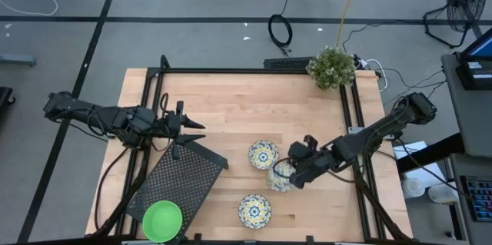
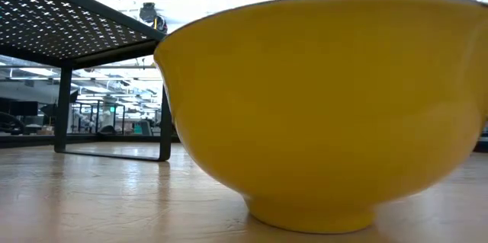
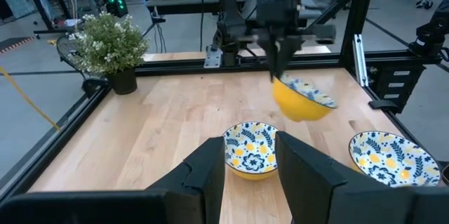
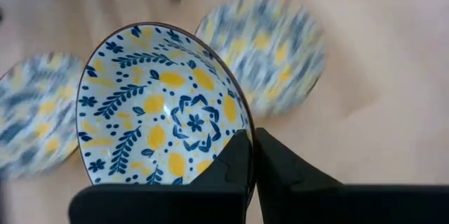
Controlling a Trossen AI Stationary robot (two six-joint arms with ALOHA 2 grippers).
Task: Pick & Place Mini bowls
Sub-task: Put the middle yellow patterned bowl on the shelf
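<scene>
Three white bowls with blue-and-yellow flowers and yellow outsides are mid-table. One bowl [image 1: 263, 154] [image 3: 250, 150] and another [image 1: 254, 210] [image 3: 393, 157] stand on their feet on the wood; the low view is filled by one of them [image 2: 320, 106]. My right gripper [image 1: 296, 170] [image 4: 249, 161] is shut on the third bowl [image 1: 280, 176] [image 3: 302, 97] [image 4: 165, 115]. A bright green bowl [image 1: 163, 220] sits on the near end of the black mesh tray [image 1: 181, 180]. My left gripper [image 1: 184, 126] [image 3: 249, 175] hangs open over the tray's far end, touching nothing. My right gripper pinches the patterned bowl's rim [image 4: 242, 129], one finger inside the bowl and one outside against its yellow wall. The fingers come from above, slanting in from the table's right. The bowl is tilted and lifted clear of the table, hanging below the fingers [image 3: 279, 55].
A small potted plant [image 1: 332, 67] [image 3: 112, 48] stands at the table's far right corner. The mesh tray stands on legs [image 2: 164, 121] on the left half of the table. Black frame rails [image 1: 346, 114] run along the table's sides and far edge. Bare wood lies between tray and bowls.
</scene>
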